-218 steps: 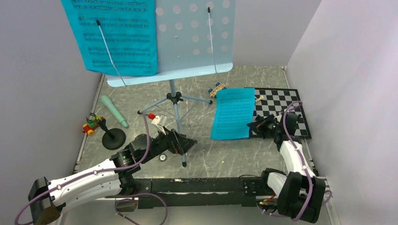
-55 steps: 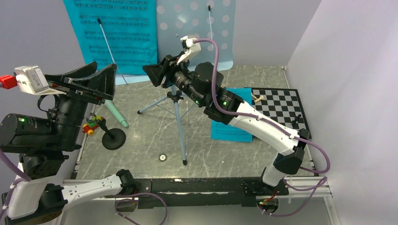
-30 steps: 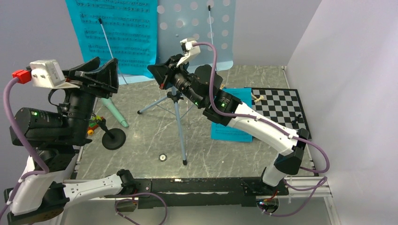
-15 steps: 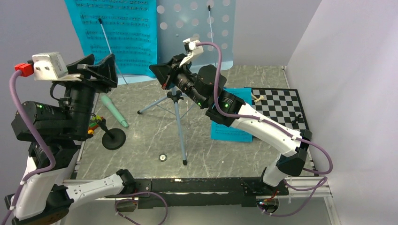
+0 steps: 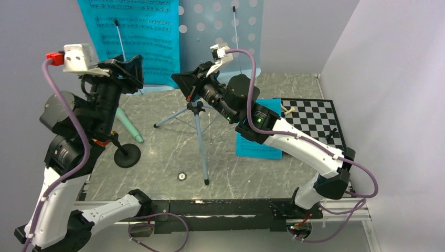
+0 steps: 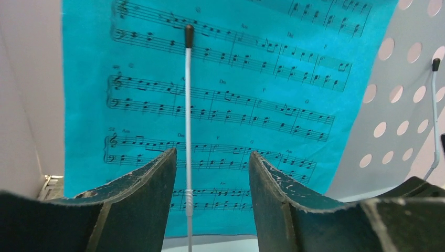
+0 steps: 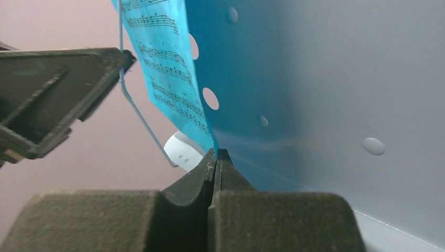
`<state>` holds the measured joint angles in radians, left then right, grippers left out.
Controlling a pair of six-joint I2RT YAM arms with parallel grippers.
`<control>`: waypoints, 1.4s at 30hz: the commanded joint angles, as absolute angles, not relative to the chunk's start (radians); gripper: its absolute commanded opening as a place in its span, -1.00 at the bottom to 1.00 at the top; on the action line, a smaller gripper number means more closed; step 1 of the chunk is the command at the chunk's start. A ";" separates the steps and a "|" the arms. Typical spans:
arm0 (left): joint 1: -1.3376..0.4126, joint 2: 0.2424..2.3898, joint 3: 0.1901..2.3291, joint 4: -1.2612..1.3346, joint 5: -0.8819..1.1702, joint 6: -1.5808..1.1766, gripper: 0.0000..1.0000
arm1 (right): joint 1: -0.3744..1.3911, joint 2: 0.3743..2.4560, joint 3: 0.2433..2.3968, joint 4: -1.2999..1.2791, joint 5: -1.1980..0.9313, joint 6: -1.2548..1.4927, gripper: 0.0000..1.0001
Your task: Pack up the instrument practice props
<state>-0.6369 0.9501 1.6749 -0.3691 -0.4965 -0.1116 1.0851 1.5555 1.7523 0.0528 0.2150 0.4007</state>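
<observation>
The turquoise music sheet (image 6: 252, 110) stands upright on the tray of the pale-blue music stand (image 5: 220, 37). It is straight ahead of the left gripper (image 6: 212, 173) and not touching it. That gripper is partly open and holds nothing. A thin wire arm (image 6: 187, 121) pinning the sheet to the tray lines up with the gap between its fingers.

The right gripper (image 7: 216, 157) is raised in front of the tray, at its lower edge, fingertips pressed together right at the sheet's lower right corner. Whether paper is caught between them cannot be told. The left gripper sits just to its left, apart from it.

A second wire arm (image 6: 434, 100) lies on the bare perforated part of the tray, to the left gripper's right. Below both grippers the tripod legs (image 5: 197, 118) rest on the table (image 5: 157, 157). A second turquoise sheet (image 5: 251, 147) lies flat under the right arm, beside a chessboard (image 5: 312, 118). Under the left arm lie a mint-green microphone (image 5: 131, 128) and a black round-based stand (image 5: 127, 155).
</observation>
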 commanded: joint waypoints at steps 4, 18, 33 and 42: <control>-0.590 0.982 1.708 -0.368 -0.410 -0.163 0.09 | 1.082 1.502 1.740 0.075 0.206 0.375 -1.00; -0.564 0.929 1.648 -0.279 -0.403 -0.159 -0.20 | 1.081 1.502 1.731 0.077 0.204 0.371 -1.00; -0.550 0.965 1.675 -0.295 -0.413 -0.130 0.01 | 1.081 1.509 1.732 0.079 0.206 0.374 -1.00; -0.526 0.978 1.670 -0.282 -0.394 -0.133 -0.29 | 1.081 1.506 1.733 0.072 0.206 0.370 -1.00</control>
<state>-0.5411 0.9733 1.6451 -0.3187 -0.4084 -0.1417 1.0851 1.5349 1.7264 0.0532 0.2146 0.3851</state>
